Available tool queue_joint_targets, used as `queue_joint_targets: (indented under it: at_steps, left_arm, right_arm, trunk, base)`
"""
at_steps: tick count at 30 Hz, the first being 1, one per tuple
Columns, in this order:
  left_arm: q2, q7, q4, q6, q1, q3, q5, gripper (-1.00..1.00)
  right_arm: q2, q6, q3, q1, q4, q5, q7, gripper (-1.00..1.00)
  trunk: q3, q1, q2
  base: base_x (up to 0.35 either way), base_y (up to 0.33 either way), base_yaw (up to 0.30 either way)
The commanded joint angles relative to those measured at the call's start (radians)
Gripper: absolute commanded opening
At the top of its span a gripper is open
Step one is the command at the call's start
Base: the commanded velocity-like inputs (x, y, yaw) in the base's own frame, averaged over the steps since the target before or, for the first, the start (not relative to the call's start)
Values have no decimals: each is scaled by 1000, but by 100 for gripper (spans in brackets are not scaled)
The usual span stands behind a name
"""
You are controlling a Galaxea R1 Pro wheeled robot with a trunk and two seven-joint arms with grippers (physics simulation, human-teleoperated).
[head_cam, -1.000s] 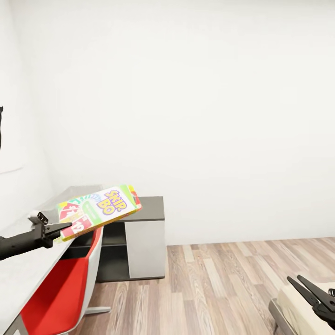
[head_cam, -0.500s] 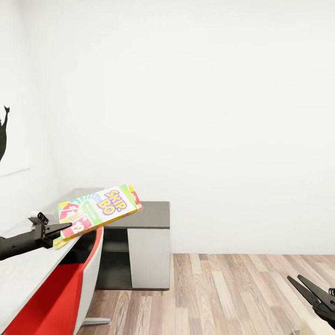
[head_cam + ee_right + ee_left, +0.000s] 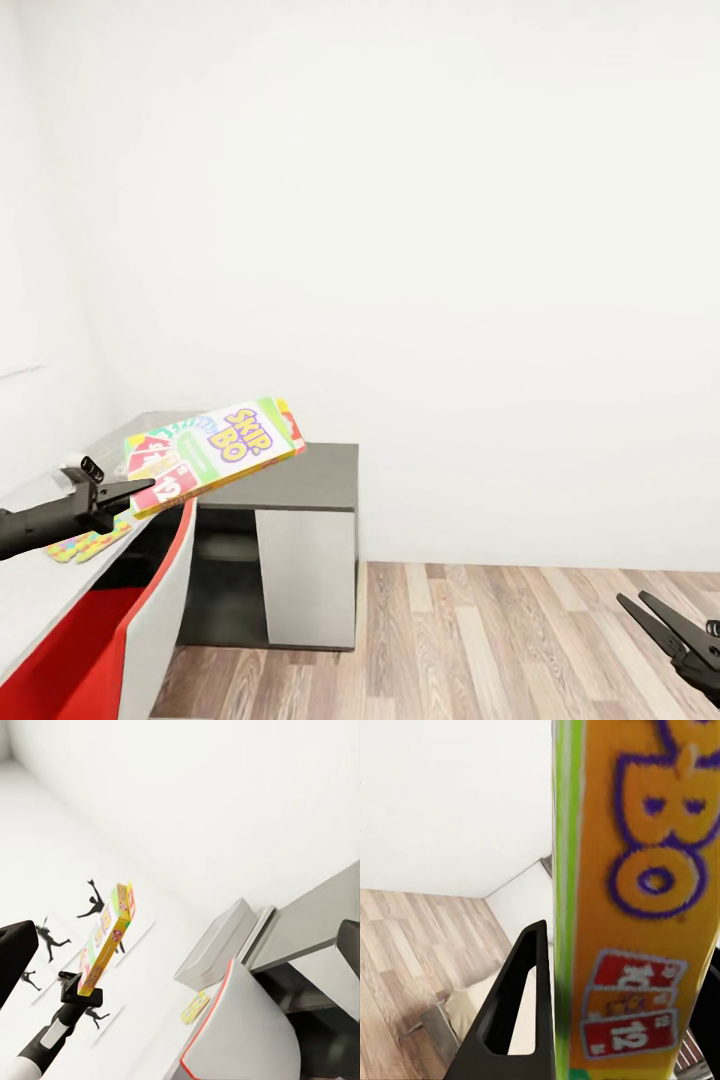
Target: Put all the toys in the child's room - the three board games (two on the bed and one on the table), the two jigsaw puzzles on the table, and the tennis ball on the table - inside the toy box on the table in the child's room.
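Two grippers, one loaded: the rest of the scene runs from room down to puzzle.
Room: white walls and a wood-plank floor (image 3: 520, 640); the right wrist view catches black sports-silhouette posters (image 3: 96, 897) on one wall.
Table: the long light grey desk (image 3: 40, 590) runs along the left wall, its surface passing under the left arm.
Cabinet: a lower dark grey cabinet (image 3: 300, 470) with a white front panel stands at the desk's far end, against the back wall.
Chair: a red seat with a white shell (image 3: 140, 620) is tucked close against the desk edge.
Board game: the SKIP-BO box (image 3: 212, 452) is held in the air above the desk and chair, tilted, printed face up toward the head camera; in the left wrist view its orange face (image 3: 637, 900) runs along the finger.
Left gripper (image 3: 118, 493): clamped on the near edge of the SKIP-BO box, one black finger (image 3: 510, 1012) lying flat against it.
Right gripper (image 3: 665, 625): fingers spread apart with nothing between them, low at the right over the floor.
Jigsaw puzzle: a multicolour slab (image 3: 85, 545) lies flat on the desk just below the left gripper, partly hidden by the arm.
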Motion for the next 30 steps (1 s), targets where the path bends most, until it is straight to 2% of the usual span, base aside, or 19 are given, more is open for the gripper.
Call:
queue_joint_targets:
  at_steps: [1,15,30]
  left_arm:
    - [0,-4,0,9,-1,0,2,-100]
    - [0,-4,0,9,-1,0,2,-100]
    - [0,-4,1,9,-1,0,2,-100]
  right_arm:
    - [0,7,0,0,0,-5,-1,100]
    - [0,6,0,0,0,-3,-3,100]
    - [2,8,0,0,-6,-5,-1,100]
  trunk:
    - [-1,1,-1]
    - [5,1,-1]
    - [1,1,-1]
  base:
    - [284,-141,84]
    - [297,-90,216]
    - [310,-5,31]
